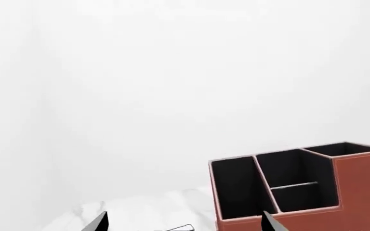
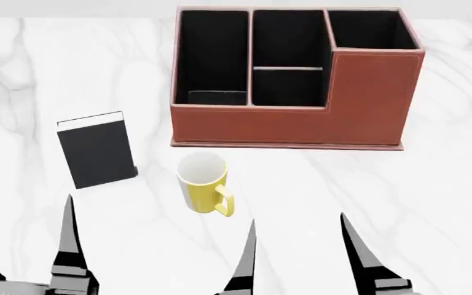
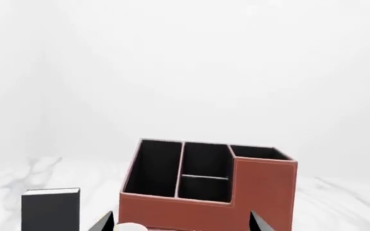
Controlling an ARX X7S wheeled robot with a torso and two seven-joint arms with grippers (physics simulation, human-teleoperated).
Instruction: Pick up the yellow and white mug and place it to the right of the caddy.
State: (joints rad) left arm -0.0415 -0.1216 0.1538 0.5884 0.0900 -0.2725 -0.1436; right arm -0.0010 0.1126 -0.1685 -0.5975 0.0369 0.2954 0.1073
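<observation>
The yellow and white mug (image 2: 204, 184) stands upright on the marble table in front of the caddy, its handle turned toward me. The reddish-brown caddy (image 2: 294, 117) with black-lined compartments sits behind it, also in the left wrist view (image 1: 358, 192) and the right wrist view (image 3: 204, 207). My right gripper (image 2: 297, 224) is open, low and nearer to me than the mug and a little to its right. In the right wrist view only the mug's white rim (image 3: 131, 227) shows, just inside one finger of that gripper (image 3: 180, 222). My left gripper (image 1: 185, 224) is open and holds nothing; one finger (image 2: 69, 246) shows near the book.
A small black book (image 2: 96, 152) with white page edges stands left of the mug, also in the right wrist view (image 3: 50, 209). White marble table (image 2: 449, 184) stretches to the right of the caddy. A plain white wall rises behind.
</observation>
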